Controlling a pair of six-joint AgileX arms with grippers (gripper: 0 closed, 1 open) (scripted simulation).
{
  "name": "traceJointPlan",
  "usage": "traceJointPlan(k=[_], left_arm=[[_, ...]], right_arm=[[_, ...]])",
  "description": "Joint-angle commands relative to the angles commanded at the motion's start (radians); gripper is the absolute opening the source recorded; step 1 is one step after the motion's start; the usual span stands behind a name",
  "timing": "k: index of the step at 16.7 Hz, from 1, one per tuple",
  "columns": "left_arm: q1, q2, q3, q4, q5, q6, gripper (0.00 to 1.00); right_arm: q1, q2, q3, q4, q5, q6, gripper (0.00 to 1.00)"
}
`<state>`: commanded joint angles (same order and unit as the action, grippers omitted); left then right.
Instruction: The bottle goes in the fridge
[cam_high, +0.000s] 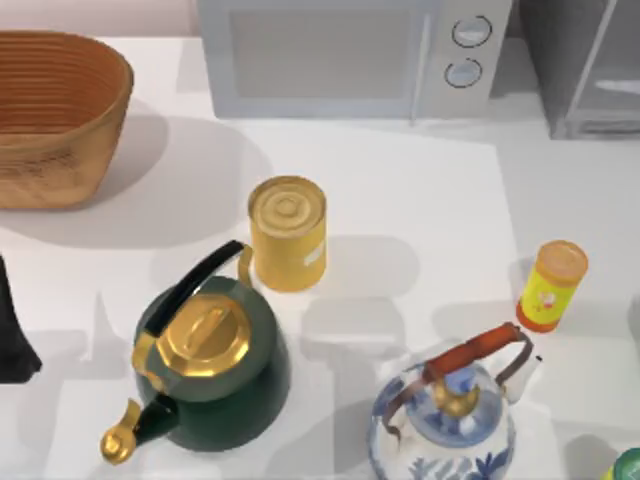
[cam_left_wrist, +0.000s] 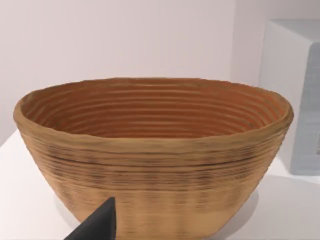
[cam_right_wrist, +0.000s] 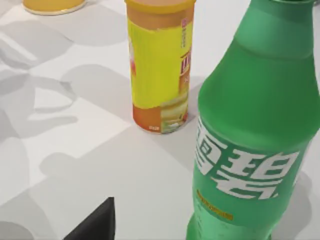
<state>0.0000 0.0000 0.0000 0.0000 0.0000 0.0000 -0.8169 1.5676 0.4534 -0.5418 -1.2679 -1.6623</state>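
My right gripper (cam_right_wrist: 95, 225) hovers near the green bottle (cam_right_wrist: 255, 130), which stands upright on the table (cam_high: 420, 200) at its right front corner, beside a yellow canister (cam_right_wrist: 160, 65). I cannot tell how open its fingers are. The fridge (cam_high: 585, 65) stands back right.

A basket (cam_high: 50, 115) sits at the table's (cam_high: 420, 200) far left, a microwave (cam_high: 350, 55) behind centre, the fridge (cam_high: 590, 65) far right. The bottle (cam_right_wrist: 255, 130) stands near right, just beside a canister (cam_high: 550, 285).

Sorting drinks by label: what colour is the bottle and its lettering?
The bottle is green with white lettering on its label, clearest in the right wrist view.
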Motion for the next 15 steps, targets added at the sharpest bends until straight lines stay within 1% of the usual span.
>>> traceJointPlan(k=[2, 5, 9, 15], left_arm=[[0.000, 0.000, 0.000, 0.000, 0.000, 0.000, 1.00], [0.000, 0.000, 0.000, 0.000, 0.000, 0.000, 1.00], [0.000, 0.000, 0.000, 0.000, 0.000, 0.000, 1.00], [0.000, 0.000, 0.000, 0.000, 0.000, 0.000, 1.00]], right_arm=[[0.003, 0.001, 0.002, 0.011, -0.001, 0.011, 1.00], [0.025, 0.009, 0.008, 0.099, -0.002, 0.101, 1.00], [0.078, 0.012, -0.004, 0.303, 0.006, 0.301, 1.00], [0.188, 0.013, -0.082, 0.704, 0.040, 0.643, 1.00]])
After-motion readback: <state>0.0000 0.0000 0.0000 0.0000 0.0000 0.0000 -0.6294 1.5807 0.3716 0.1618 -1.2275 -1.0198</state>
